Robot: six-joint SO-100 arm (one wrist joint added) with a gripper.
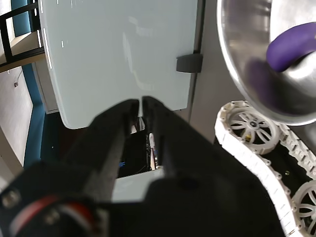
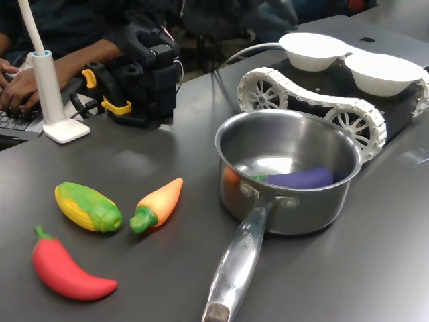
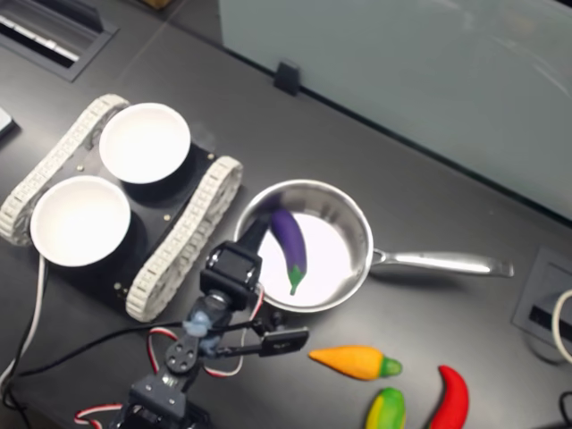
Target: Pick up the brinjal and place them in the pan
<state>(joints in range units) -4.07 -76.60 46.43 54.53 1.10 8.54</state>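
Purple and matte, the brinjal [image 3: 289, 239] lies inside the pan [image 3: 356, 234], flat on its bottom, with its green stem end pointing toward the near rim in the second exterior view. In the first exterior view the brinjal [image 2: 300, 178] shows low behind the pan's front wall [image 2: 301, 215], toward the first exterior view's right. The pan is shiny steel, deep and round; its long handle [image 3: 442, 263] runs out to the second exterior view's right across the dark worktop [image 3: 447, 197].

Just beside the pan's rim on the second exterior view's left, the arm's gripper [image 3: 253, 234] reaches up toward the pan. In the wrist view the jaws [image 1: 140, 104] stand almost closed, only a thin slit between the tips, and they have hold of nothing; the brinjal [image 1: 291, 47] sits apart from them in the pan [image 1: 237, 54].

Left of the pan in the second exterior view stands a tracked vehicle [image 3: 183, 234] with white treads, carrying two white bowls [image 3: 145, 142].

Near the arm's base side, three toys rest on the worktop: an orange carrot [image 3: 355, 362], a yellow-green corn cob [image 3: 385, 411] and a red chili pepper [image 3: 450, 399], all well apart from the pan. At the far left of the first exterior view, a person's hands [image 2: 17, 84] rest on a keyboard.
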